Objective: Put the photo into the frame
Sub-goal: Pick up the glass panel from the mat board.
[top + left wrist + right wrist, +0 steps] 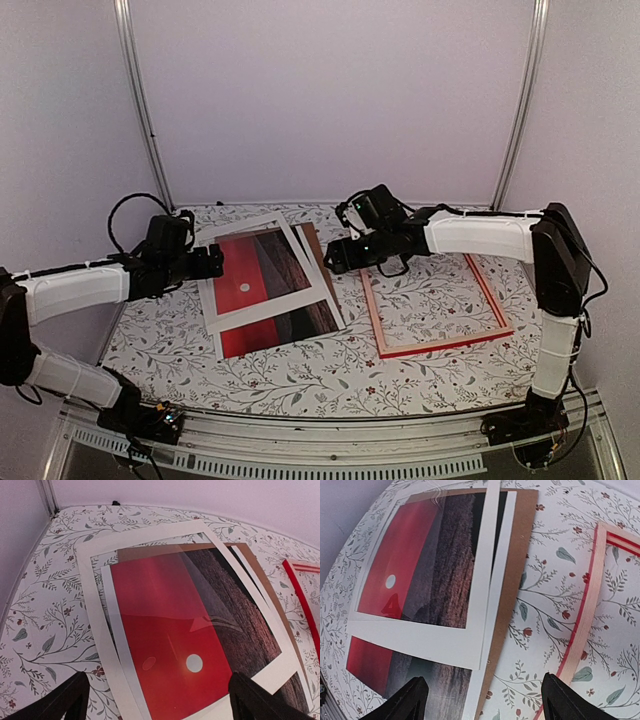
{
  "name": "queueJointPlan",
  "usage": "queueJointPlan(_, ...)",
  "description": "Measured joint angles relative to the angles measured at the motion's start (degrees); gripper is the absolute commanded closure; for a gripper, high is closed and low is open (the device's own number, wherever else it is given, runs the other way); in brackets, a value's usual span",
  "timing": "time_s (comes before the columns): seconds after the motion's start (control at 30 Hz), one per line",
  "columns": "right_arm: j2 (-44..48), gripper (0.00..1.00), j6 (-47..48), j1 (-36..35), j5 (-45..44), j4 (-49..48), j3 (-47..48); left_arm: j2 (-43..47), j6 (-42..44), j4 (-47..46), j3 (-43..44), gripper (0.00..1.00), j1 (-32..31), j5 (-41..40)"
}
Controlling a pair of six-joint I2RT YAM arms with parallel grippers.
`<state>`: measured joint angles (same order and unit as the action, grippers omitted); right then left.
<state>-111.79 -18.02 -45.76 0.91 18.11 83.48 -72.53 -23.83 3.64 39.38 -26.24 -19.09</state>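
My left jaws stand wide open at the left side of the photo (270, 268), which lies flat on the surface (300, 375) under a skewed white mat (262, 311). My right jaws are also open and empty, hanging between the photo and the frame (447, 343), which lies apart on the right.

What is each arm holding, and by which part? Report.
Nothing. Both sets of jaws stand open and empty, the left over the photo, the right beside the frame.
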Motion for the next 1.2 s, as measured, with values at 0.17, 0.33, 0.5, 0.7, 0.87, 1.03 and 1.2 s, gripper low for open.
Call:
queueJointPlan(0.17,-5.03,0.17,1.73,-0.07,5.7,-0.26,10.6,-0.63,-2.69,1.27,-0.33,0.0,8.02,5.22)
queueJointPlan(0.33,-13.35,0.16,2.25,-0.11,11.82,-0.09,20.9,-2.71,-5.29,2.51,-0.96,0.0,12.79,7.54)
queueJointPlan(0.5,-21.73,0.16,1.38,-0.17,16.59,0.52,28.52,-4.04,-8.35,3.32,-3.48,0.0,18.64,9.53)
queueJointPlan(0.7,-28.28,0.19,-1.68,-0.37,20.59,1.7,33.73,-5.25,-11.3,3.06,-6.97,0.01,22.45,11.45)
queueJointPlan(0.87,-30.93,0.21,-4.46,-0.52,22.6,2.03,35.1,-6.64,-12.24,2.38,-8.59,0.01,24.0,13.25)
queueJointPlan(1.03,-33.79,0.23,-6.99,-0.96,24.0,2.34,37.18,-7.23,-12.59,0.48,-10.23,0.04,24.55,14.34)
queueJointPlan(1.2,-35.26,0.27,-9.05,-1.27,25.4,2.47,38.77,-7.02,-12.7,-1.99,-11.3,0.07,24.76,15.45)
